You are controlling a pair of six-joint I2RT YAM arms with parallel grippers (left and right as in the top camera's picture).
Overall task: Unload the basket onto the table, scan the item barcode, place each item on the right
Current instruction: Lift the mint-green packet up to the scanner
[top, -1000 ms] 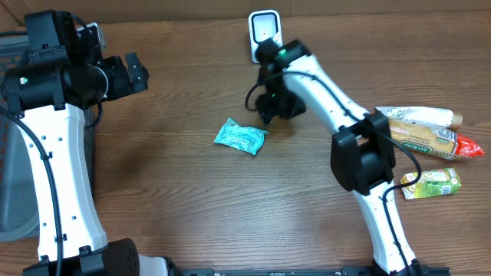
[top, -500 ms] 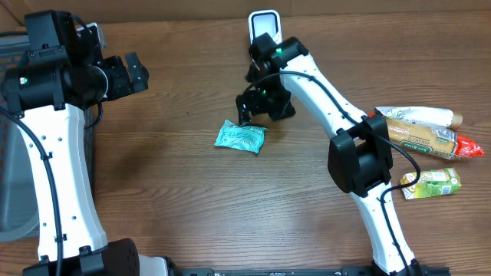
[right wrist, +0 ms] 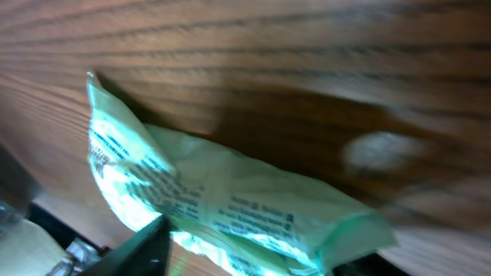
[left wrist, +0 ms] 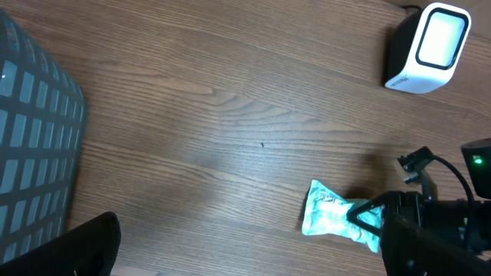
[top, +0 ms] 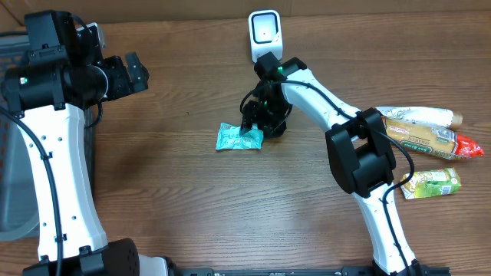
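Carton [top: 431,184] lay nearest the robot on the right of the worktop [top: 192,215], with two long snack packs [top: 426,139] just beyond it, side by side. Farther in, near the middle, the teal packet [top: 234,138] lay flat on the wood. The right end effector [top: 255,132] sat low over the packet's right end, its fingers [right wrist: 134,249] against the wrapper. Whether they pinched it or only straddled it could not be told. The left end effector [top: 132,73] hung released at the far left, jaws spread wide, well apart from the packet and beside the basket [left wrist: 34,146]. Farthest back, the white scanner [top: 264,31] stood upright at the worktop's rear edge, beyond the packet and apart from it.
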